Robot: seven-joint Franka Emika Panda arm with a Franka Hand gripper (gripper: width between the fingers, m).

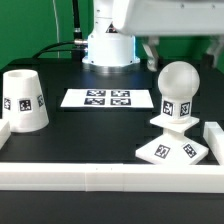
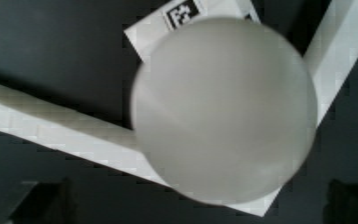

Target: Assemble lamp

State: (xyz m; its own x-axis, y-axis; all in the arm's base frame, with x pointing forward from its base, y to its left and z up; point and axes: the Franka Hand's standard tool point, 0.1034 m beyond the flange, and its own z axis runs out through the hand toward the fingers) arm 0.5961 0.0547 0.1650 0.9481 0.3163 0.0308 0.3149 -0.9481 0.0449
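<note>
The round-topped bulb (image 1: pixel 179 90) stands upright on the flat square base (image 1: pixel 170 150) at the exterior view's right, both with square tags. The tapered shade (image 1: pixel 22 100) stands apart at the exterior view's left, wide end down. My gripper (image 1: pixel 181 52) hangs just above the bulb's top, open and empty, one finger to each side. In the wrist view the bulb (image 2: pixel 220 105) fills the middle, blurred and close, with a tagged corner of the base (image 2: pixel 158 30) behind it. My dark fingertips (image 2: pixel 43 203) show at either side of my gripper (image 2: pixel 194 208).
The marker board (image 1: pixel 107 98) lies flat between shade and bulb. A long white rail (image 1: pixel 100 176) runs along the front, with a white block (image 1: pixel 212 136) at its right end beside the base. The arm's white pedestal (image 1: pixel 108 48) stands at the back.
</note>
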